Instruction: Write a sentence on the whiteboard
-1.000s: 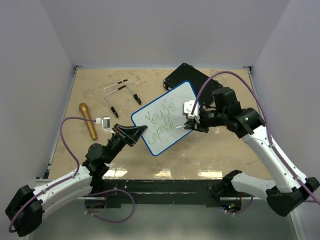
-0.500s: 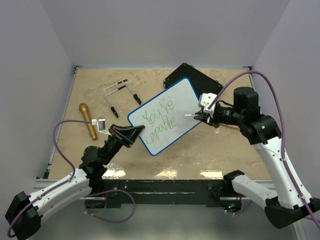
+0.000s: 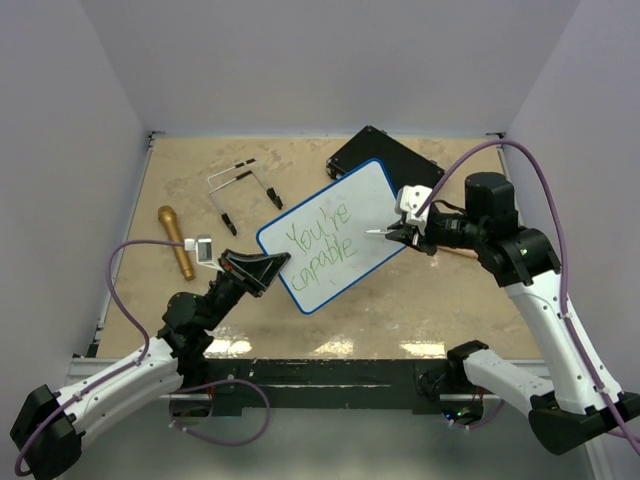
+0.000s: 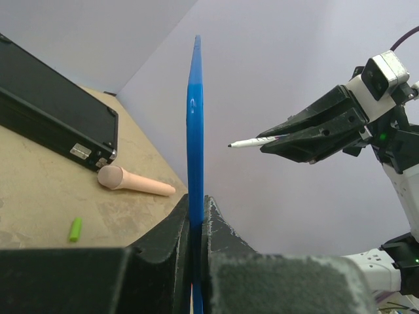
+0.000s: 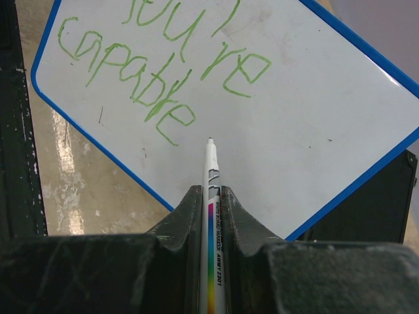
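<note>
I see the sentence [image 5: 163, 72] in green handwriting on two lines: "You're" above, "capable" below. It sits on the whiteboard [image 3: 333, 238], a white board with a thin blue rim and rounded corners. The board is over the middle of the table [image 3: 450, 310], turned so one corner points toward the back wall.

My left gripper [image 3: 272, 262] has the board by its lower-left edge. On the left wrist camera the board shows edge-on as a blue strip, with the two black fingers [image 4: 171, 229] pressed tight against either side of it.

My right gripper [image 3: 400, 235] is clamped on a white marker [image 5: 211, 190], which runs out between the fingers toward the written face. The tip points at the bare white just after the last "e" of "capable". From the left wrist camera the tip stands clear of the board, not touching it. The barrel carries a rainbow band and small print; I can make out "BOARD MARKER" and "2301", and the rest is too fine to read.

A black case [image 3: 385, 157] lies behind the board's far corner, with a pale pink microphone-shaped thing [image 4: 134, 183] just beside it. A small green piece [image 4: 76, 229] lies near them on the table. On the left side are a wire stand [image 3: 240, 190] and a golden-brown microphone-shaped thing [image 3: 177, 240].
</note>
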